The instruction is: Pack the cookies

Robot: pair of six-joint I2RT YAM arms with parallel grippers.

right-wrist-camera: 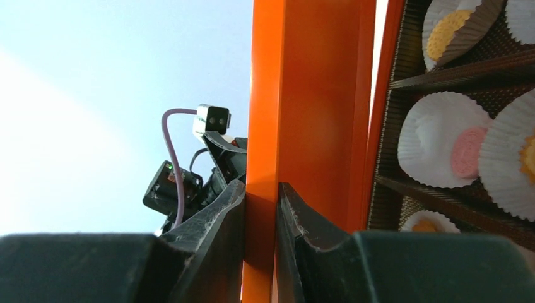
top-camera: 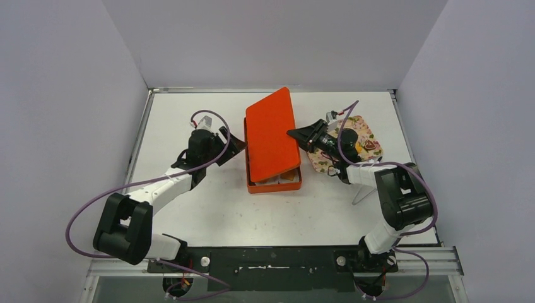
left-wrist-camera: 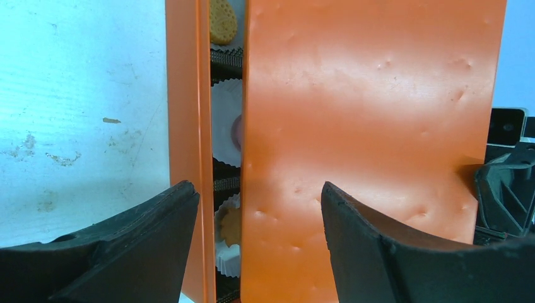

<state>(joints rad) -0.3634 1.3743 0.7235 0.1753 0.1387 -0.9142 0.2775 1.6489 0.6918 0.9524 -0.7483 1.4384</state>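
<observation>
**At the middle of the table, a tilted lid is hanging over a filled box**

On the white table (top-camera: 214,208), the orange box (top-camera: 274,187) is lying open. Its orange lid (top-camera: 271,132) is slanting above it, raised along the right side and leaving only the near end of the box uncovered. The right gripper (right-wrist-camera: 261,189) is pinching the lid's right rim between nearly closed fingers, which is why the lid is sitting at an angle and not flat. The left gripper (left-wrist-camera: 258,187) is waiting just beside the box's left wall with its fingers spread wide and gripping nothing. It looks placed there to steady the box or guide the lid's free edge while the box is closed.

Cookies are already sitting inside the box, each in one of the white paper cups (right-wrist-camera: 435,136). Closing the lid therefore looks like the step in hand, late in the packing.

The overhead view is giving the layout of both arms, the box and the flowered tray (top-camera: 372,136) under the right arm. The arm is hiding much of that tray, but at least one cookie is still lying on it. Only the right wrist view is proving the pinch on the rim, and it is showing a pink cookie among yellow ones. The left wrist view alone is showing the narrow gap between box wall and lid, with cookies peeking through.
</observation>
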